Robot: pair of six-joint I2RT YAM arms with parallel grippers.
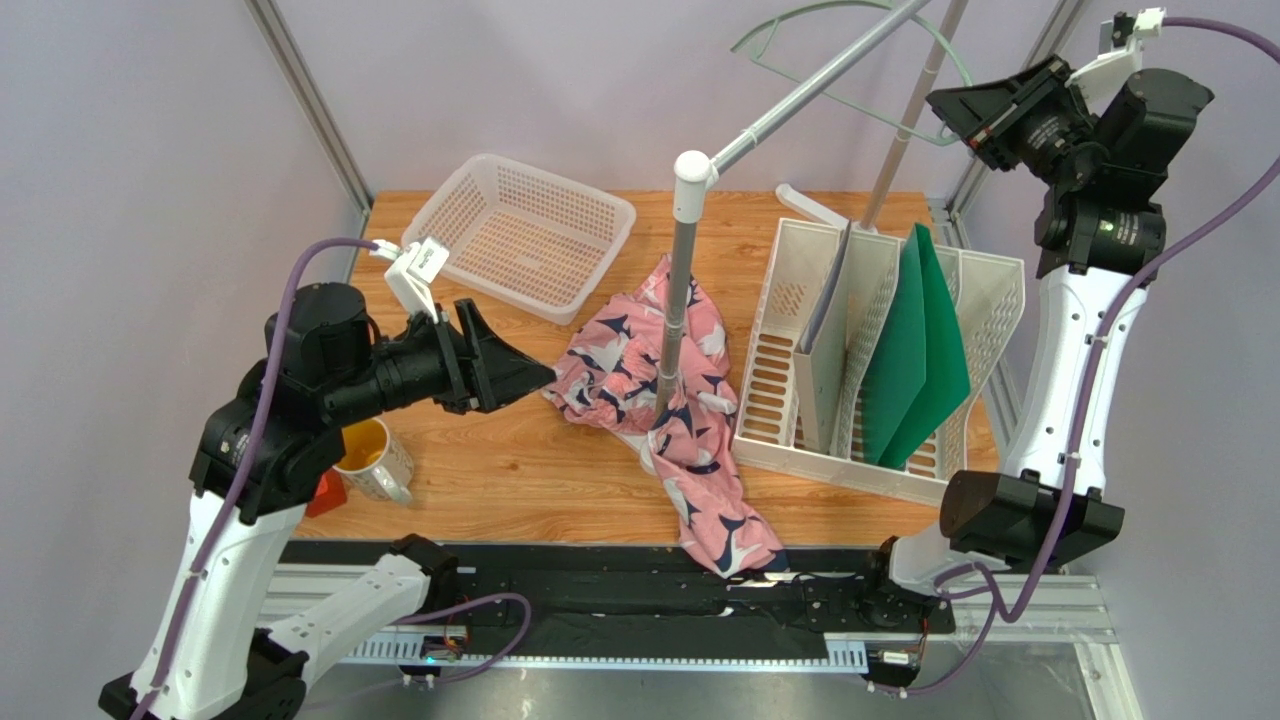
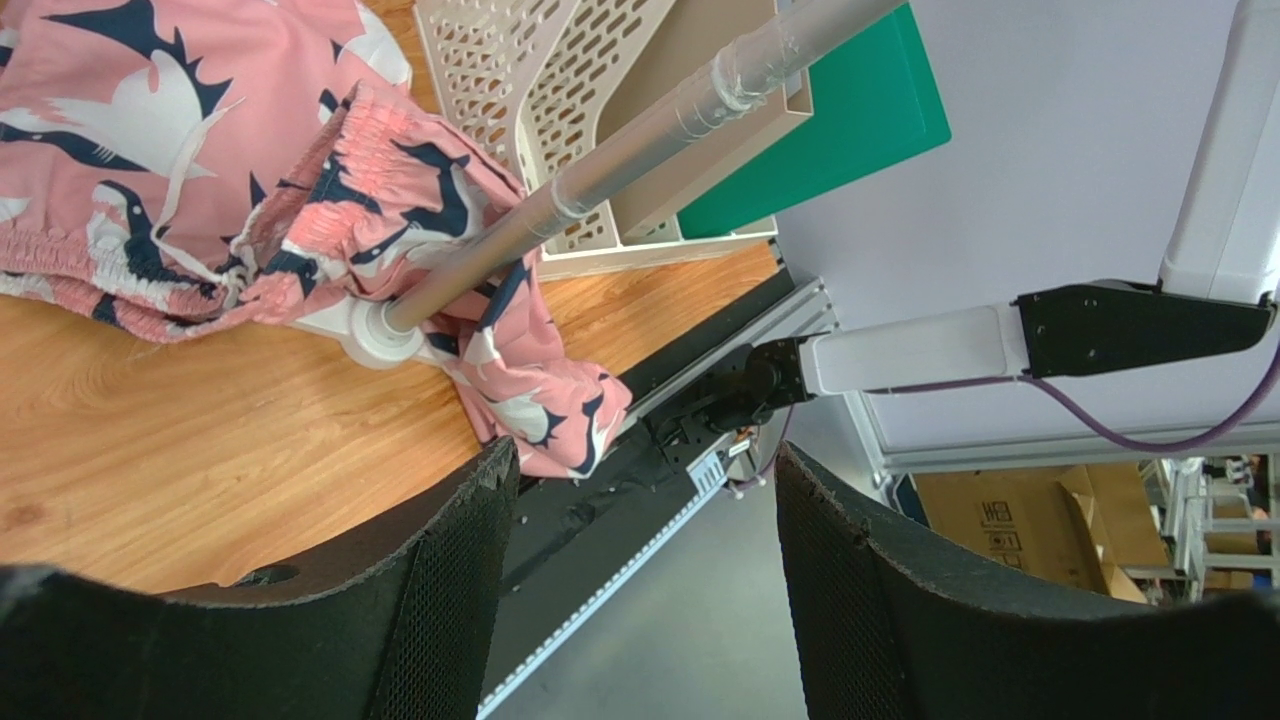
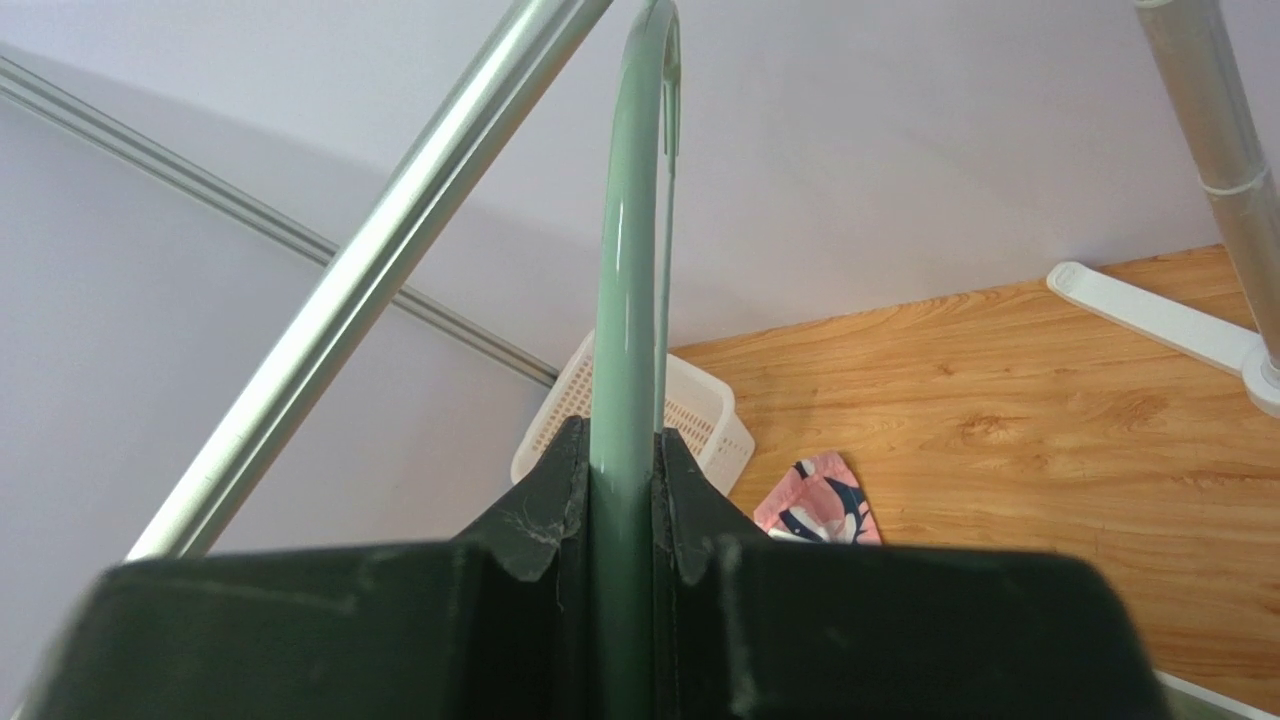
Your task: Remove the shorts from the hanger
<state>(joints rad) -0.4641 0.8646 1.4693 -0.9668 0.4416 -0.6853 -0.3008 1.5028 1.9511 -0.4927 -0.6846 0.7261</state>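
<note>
The pink shorts [image 1: 601,368] with navy-and-white birds lie crumpled on the wooden table around the foot of the rack pole, one leg trailing over the front edge. They are off the hanger [image 1: 766,27], which is pale mint-green and held high at the back. My right gripper [image 1: 962,108] is shut on the hanger's arm [image 3: 631,300], with the jaws pressed against both sides of it [image 3: 619,450]. My left gripper [image 1: 519,375] hovers open just left of the shorts [image 2: 181,135], with nothing between its fingers [image 2: 646,480]. A corner of the shorts [image 3: 819,503] shows in the right wrist view.
The grey rack pole [image 1: 676,285] rises from the middle of the shorts and angles to the upper right. A white basket [image 1: 519,233] sits at the back left. A white file rack [image 1: 992,323] with green folders [image 1: 917,345] stands on the right. A mug [image 1: 373,458] is by the left arm.
</note>
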